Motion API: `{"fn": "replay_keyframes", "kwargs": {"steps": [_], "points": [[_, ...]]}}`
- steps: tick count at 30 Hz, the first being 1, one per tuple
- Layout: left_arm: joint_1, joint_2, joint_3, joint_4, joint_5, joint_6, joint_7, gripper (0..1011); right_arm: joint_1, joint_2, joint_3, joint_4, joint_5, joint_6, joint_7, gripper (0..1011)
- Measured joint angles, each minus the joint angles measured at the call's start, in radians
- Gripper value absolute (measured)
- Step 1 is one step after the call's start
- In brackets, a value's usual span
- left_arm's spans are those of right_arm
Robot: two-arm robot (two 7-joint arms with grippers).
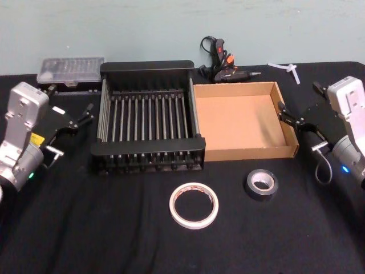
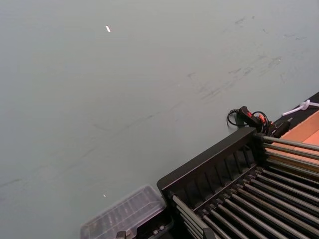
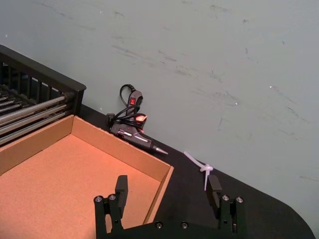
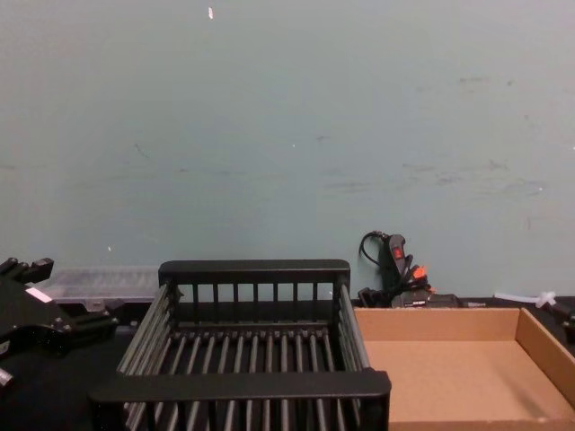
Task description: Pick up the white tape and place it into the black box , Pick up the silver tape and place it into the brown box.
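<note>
The white tape [image 1: 194,205] lies flat on the black tabletop near the front, in front of the black box [image 1: 147,67]. To its right the silver tape [image 1: 260,184] lies flat in front of the brown box [image 1: 251,153]. Both boxes stand side by side and hold nothing; the chest view shows the black box [image 4: 253,270] and brown box [image 4: 449,359] from the side. My left gripper [image 1: 69,103] hovers open left of the black box. My right gripper [image 1: 300,100] hovers open by the brown box's right wall, its fingers spread over that box's corner [image 3: 168,185].
A clear plastic bit case [image 1: 71,69] sits behind the left gripper. A black and orange glue gun [image 1: 225,64] with its cord lies behind the boxes, and a white plastic piece [image 1: 288,69] lies at the back right. A teal wall closes off the back.
</note>
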Motion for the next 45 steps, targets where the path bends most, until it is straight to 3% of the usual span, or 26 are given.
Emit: {"fn": "replay_keyframes", "kwargs": {"steps": [45], "points": [[0.000,0.000,0.000,0.000,0.000,0.000,0.000,1002,0.000,0.000,0.000,0.000,0.000,0.000,0.000,1002]]}}
